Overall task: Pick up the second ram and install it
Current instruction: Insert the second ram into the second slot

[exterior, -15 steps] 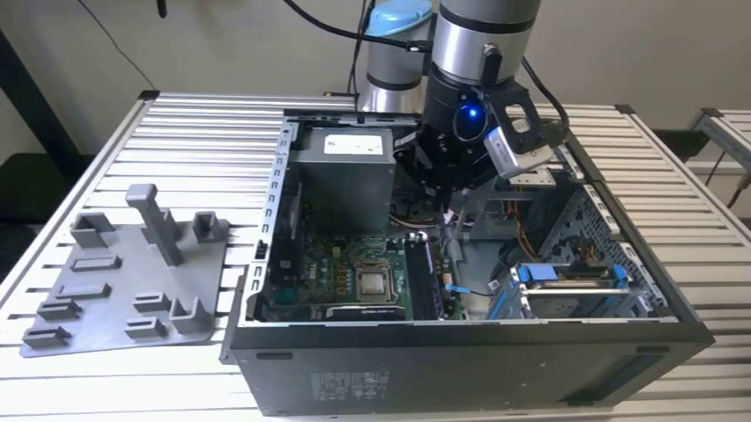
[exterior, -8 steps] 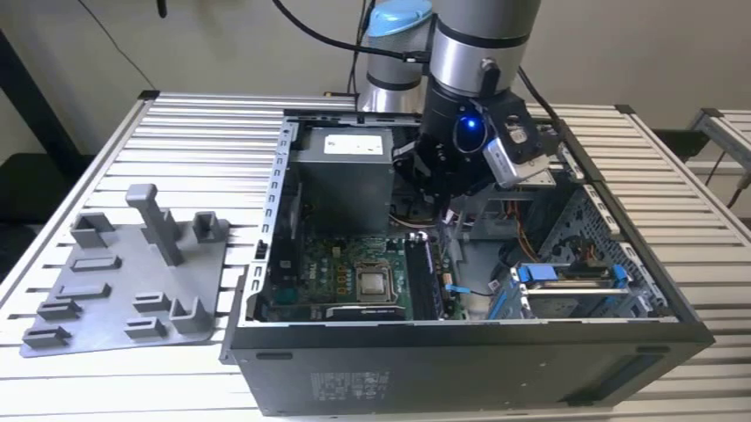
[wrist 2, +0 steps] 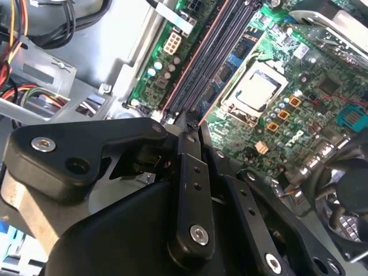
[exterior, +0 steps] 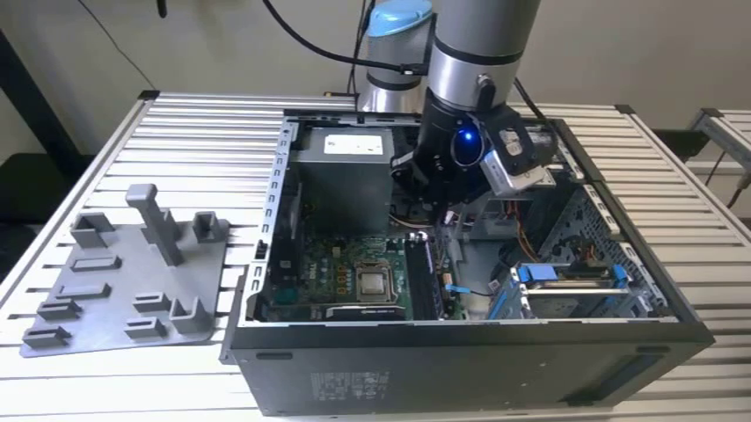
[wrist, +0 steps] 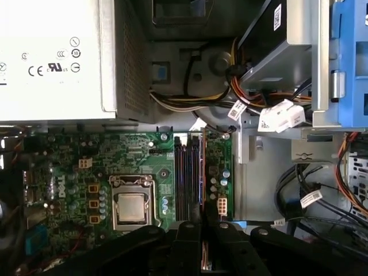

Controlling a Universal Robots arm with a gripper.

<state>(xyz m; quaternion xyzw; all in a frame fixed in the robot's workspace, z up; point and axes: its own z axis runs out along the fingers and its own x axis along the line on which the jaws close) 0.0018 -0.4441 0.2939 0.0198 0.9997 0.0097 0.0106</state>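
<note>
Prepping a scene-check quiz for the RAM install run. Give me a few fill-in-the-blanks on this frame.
1. The grey tray lies on the slatted table, on the exterior view's ____ of the computer case.
2. The gripper hangs ____ the case, over the memory slots.
3. The motherboard is coloured ____.
Missing words: left; inside; green.
</note>
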